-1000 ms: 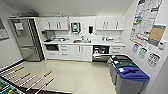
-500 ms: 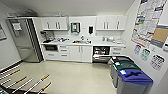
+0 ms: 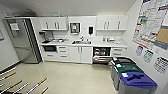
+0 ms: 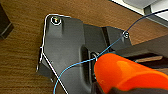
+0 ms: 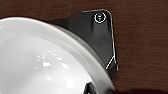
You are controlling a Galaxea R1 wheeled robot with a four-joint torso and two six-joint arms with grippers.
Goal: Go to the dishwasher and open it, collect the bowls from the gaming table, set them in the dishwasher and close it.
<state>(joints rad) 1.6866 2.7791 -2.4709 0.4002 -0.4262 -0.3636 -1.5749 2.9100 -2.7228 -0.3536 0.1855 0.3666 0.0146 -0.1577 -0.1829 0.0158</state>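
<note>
Far across the pale floor [image 3: 75, 77], a kitchenette: white cabinets [image 3: 80, 53] under a long desk [image 3: 100, 43] with a sink [image 3: 81, 42]; tall steel fridge [image 3: 23, 40] at far left; lidded bins [image 3: 132, 77] near right, along a poster-covered wall [image 3: 152, 22]. Under the desk, right of the sink, the dishwasher [image 3: 101, 55], already open, dark inside with racks showing and the door dropped toward the floor. At near left, rods with wooden handles [image 3: 38, 85] of the gaming table, poking into the head view.

In the right wrist view, a white bowl [image 5: 45, 60] looming large beside the dark plate, above brown wood grain; probably carried by the right tool, though fingers hidden, so clenched or released cannot be told. In the left wrist view, an orange bowl-like shape [image 4: 125, 72] close against the plate, a thin blue cable [image 4: 75, 66] crossing it; left tool's state likewise cannot be told.

Judged step: opening done, bowls apparently collected, carrying toward the dishwasher in hand. Next move calling for a drive across the floor, clear of the bins; then a bend low enough to reach the racks over the lowered door.
</note>
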